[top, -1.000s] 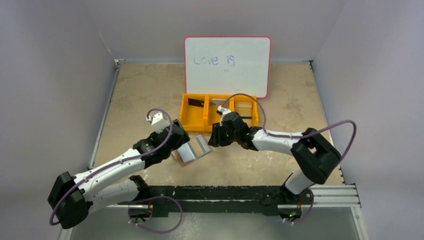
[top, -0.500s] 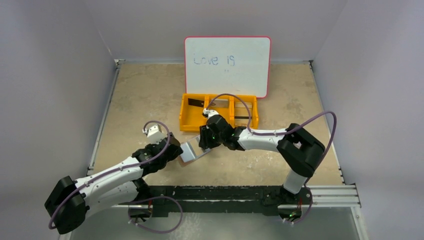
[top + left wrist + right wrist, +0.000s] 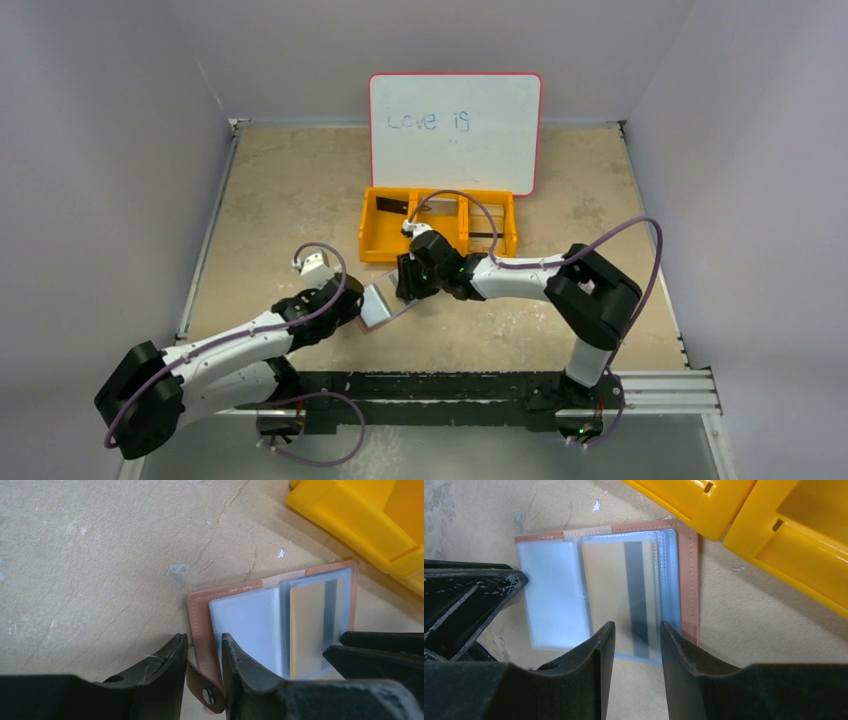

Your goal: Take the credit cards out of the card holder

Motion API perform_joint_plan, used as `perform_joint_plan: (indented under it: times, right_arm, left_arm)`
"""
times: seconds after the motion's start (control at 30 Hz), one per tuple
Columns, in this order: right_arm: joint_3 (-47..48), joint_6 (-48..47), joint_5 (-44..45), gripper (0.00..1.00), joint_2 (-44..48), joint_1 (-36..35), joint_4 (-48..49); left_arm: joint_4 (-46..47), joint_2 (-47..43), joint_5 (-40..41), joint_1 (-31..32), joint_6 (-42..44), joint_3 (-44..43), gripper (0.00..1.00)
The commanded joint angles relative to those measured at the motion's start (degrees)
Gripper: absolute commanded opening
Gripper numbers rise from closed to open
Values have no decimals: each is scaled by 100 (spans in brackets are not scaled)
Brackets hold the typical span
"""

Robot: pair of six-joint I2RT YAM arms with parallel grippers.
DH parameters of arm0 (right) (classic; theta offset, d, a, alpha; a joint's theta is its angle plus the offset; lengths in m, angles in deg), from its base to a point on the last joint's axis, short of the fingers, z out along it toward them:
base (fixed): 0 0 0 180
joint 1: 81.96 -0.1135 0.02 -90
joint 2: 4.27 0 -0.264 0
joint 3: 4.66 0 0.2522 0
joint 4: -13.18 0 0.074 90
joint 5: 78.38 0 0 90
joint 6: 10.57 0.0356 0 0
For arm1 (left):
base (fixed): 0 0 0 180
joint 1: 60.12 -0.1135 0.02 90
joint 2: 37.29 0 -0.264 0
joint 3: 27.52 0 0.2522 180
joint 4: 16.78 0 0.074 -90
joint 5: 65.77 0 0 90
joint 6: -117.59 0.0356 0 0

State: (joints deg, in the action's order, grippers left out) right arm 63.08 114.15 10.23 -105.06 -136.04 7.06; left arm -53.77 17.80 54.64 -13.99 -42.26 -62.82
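Since a second ago the left gripper (image 3: 204, 647) has narrowed onto the holder's (image 3: 383, 304) brown cover edge. The right gripper (image 3: 636, 630) has slid over its striped card (image 3: 624, 590), jaws partly apart, grip unclear. The holder lies open before the tray (image 3: 385, 238). The whiteboard (image 3: 455, 150) reads "Love is".

I see a matt, rough beige counter (image 3: 90, 555), chipped and scuffed pale. The card holder (image 3: 200, 620) looks like smooth brown leather with stitched edges; its pockets (image 3: 245, 625) are glossy clear plastic, tinted blue-grey. A smooth beige card (image 3: 609, 590) with a dark stripe shows through one. The tray (image 3: 694, 500) is shiny orange-yellow moulded plastic. My right end effector (image 3: 636, 630) has matt black plastic fingers (image 3: 591, 665), scratched grey.
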Motion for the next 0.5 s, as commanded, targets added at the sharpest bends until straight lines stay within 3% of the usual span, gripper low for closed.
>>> perform_joint_plan:
  times: [0.0,0.17,0.3,0.37,0.47]
  right_arm:
    - [88,-37,101,44,2,-45,-182]
    - [374,-22,492,46,-94,-157,-603]
    - [185,42,-129,46,-40,-155,-364]
    - [461,-18,343,45,-172,-163,-690]
    - [322,107,239,48,160,-165,-669]
  left_arm:
    - [295,64,-34,0,79,71,26]
    - [368,180,-61,8,167,69,11]
    - [418,246,-82,3,235,53,0]
    - [427,247,-76,5,251,35,0]
    - [357,195,-15,2,260,-2,0]
